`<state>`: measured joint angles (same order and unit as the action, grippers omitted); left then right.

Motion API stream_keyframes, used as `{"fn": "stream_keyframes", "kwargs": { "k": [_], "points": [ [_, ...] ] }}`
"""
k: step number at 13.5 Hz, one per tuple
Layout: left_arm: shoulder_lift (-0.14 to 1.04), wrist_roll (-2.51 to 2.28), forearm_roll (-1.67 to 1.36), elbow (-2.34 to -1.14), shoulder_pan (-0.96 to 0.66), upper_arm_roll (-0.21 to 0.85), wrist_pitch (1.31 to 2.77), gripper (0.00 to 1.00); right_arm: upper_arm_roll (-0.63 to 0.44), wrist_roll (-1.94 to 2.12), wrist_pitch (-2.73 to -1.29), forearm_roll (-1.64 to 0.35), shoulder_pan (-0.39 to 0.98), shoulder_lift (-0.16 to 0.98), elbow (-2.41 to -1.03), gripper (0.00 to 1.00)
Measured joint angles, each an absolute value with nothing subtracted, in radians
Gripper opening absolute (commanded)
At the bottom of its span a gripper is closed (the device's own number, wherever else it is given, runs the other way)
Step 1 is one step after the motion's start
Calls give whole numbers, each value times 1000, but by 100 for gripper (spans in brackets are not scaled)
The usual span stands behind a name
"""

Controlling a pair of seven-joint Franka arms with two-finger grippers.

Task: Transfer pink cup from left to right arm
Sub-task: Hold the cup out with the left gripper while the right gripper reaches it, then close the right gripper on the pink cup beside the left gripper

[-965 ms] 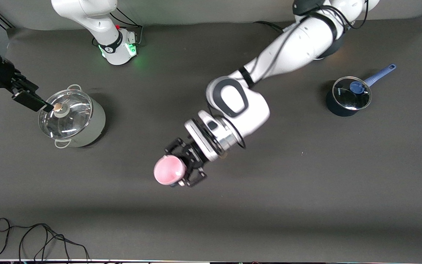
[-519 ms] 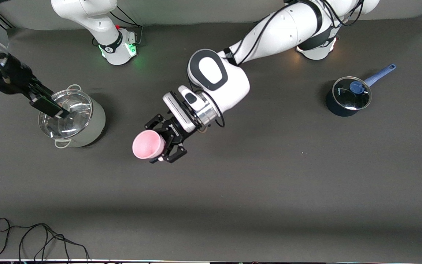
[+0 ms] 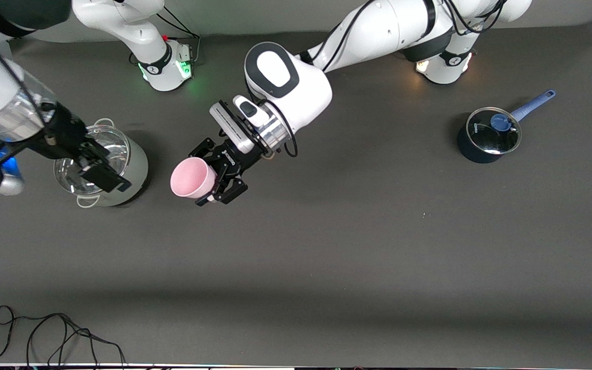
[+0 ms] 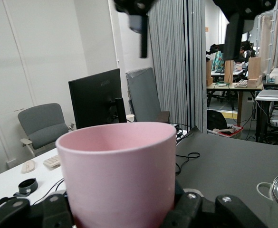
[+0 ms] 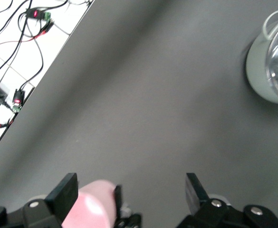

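My left gripper [image 3: 204,177] is shut on the pink cup [image 3: 189,178] and holds it in the air over the table, beside the grey pot. The cup is tilted with its open mouth toward the right arm's end. It fills the left wrist view [image 4: 117,171], where the gripper's black body shows beneath it. My right gripper [image 3: 102,172] is open and empty over the pot's rim, a short way from the cup. In the right wrist view the cup [image 5: 89,209] shows low down, just inside one of my spread fingers [image 5: 65,192].
A grey pot with a glass lid [image 3: 131,167] stands at the right arm's end, also in the right wrist view [image 5: 272,71]. A dark blue saucepan with a lid [image 3: 488,134] stands at the left arm's end. A black cable [image 3: 44,334] lies near the front edge.
My left arm carried the pink cup away from the front camera and toward the right arm's end. My right gripper left the pot lid's knob and swung across the pot toward the cup.
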<state>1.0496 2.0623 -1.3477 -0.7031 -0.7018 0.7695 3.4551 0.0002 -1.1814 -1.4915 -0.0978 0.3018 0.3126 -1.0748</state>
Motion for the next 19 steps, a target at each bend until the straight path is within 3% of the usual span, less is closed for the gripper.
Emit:
{"fn": "stream_keyframes", "kwargs": {
  "k": [6,15,17,19],
  "points": [
    [1050,1894,-1335,-697,-769,580,3458,0,1,-1246,-1492,-98,409,336,-1042,100],
    [1047,1874,-1331,-684,-787,555,3458,0,7,-1248,-1495,-98,412,406,-1041,98],
    [1047,1873,-1331,-684,-788,555,3458,0,8,-1248,-1497,-98,412,412,-1041,94],
    [1047,1872,-1331,-683,-788,555,3458,0,8,-1248,-1497,-105,412,412,-1039,74]
  ]
}}
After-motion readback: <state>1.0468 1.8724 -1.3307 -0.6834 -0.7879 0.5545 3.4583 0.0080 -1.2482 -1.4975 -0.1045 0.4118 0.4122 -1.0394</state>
